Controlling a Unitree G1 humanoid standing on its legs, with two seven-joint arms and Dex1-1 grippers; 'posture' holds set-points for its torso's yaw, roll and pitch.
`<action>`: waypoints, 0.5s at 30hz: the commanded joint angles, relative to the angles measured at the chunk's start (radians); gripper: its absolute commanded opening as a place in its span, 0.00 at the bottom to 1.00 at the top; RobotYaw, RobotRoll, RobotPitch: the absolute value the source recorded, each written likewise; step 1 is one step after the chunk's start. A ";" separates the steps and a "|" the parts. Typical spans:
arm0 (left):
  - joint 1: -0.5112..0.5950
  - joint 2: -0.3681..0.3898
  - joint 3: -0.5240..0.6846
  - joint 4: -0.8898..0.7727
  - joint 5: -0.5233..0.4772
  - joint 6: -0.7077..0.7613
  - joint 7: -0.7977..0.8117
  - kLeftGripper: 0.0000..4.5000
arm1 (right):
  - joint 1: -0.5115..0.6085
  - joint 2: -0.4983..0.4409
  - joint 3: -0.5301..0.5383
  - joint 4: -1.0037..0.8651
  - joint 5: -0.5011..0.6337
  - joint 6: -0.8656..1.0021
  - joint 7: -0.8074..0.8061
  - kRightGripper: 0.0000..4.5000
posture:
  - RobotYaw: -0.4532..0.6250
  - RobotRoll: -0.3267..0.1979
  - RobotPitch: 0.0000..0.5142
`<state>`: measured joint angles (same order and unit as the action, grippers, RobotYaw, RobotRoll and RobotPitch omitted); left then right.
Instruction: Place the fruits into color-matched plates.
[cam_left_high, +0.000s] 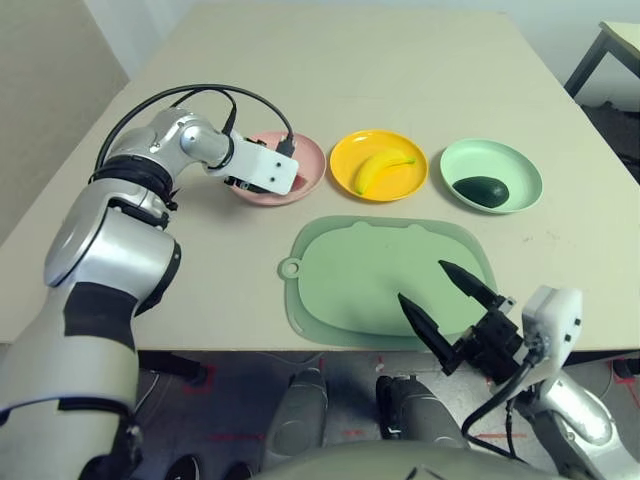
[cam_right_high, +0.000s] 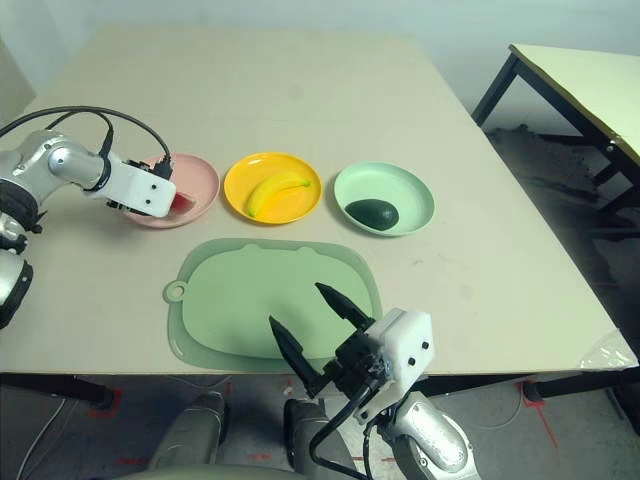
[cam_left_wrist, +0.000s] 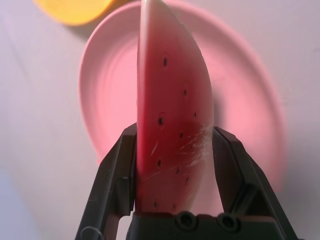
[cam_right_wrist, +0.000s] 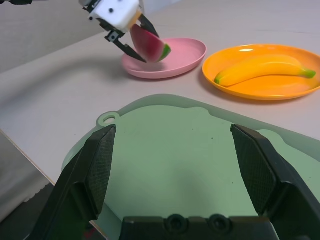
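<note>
Nearest the robot, the right gripper hangs released over the near edge of the pale green mat, its two black fingers spread wide and grasping nothing; the mat lies flat on the desk with its hole tab toward the robot's left.

Beyond the mat stand the three plates in a row; the mint green plate on the robot's right carries the avocado, and the yellow plate in the middle carries the banana; both of those fruits look settled in their matching colours.

The step in hand is the last one: the left gripper is clenched on the watermelon wedge, a finger on each flat face, and holds it over the pink plate at the left end of the row; the wedge hangs tilted with its green rind toward the plate's middle, and whether it already touches the plate I cannot tell.

The next move, as I judge it, calls for lowering the wedge until it rests on the pink surface, then parting the fingers and lifting the arm straight away; the wedge is narrow and may tip onto a side once freed, so a low release within the rim seems wise.
</note>
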<state>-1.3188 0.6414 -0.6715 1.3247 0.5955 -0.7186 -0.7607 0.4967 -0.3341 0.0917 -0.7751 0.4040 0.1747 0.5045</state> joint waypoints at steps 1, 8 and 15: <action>0.015 -0.027 0.001 0.026 0.050 0.059 0.091 0.52 | 0.014 -0.011 0.005 -0.016 0.005 0.001 -0.005 1.00 | 0.51 0.62 0.26; 0.036 -0.069 0.004 0.039 0.093 0.103 0.157 0.52 | 0.024 -0.013 0.004 -0.026 0.013 -0.002 -0.014 1.00 | 0.49 0.62 0.26; 0.043 -0.073 0.015 0.040 0.095 0.104 0.151 0.81 | 0.012 -0.004 0.002 -0.025 0.022 -0.002 -0.029 1.00 | 0.50 0.62 0.26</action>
<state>-1.2880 0.5694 -0.6679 1.3533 0.6757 -0.6180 -0.6072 0.5049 -0.3383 0.0934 -0.7854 0.4149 0.1747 0.4817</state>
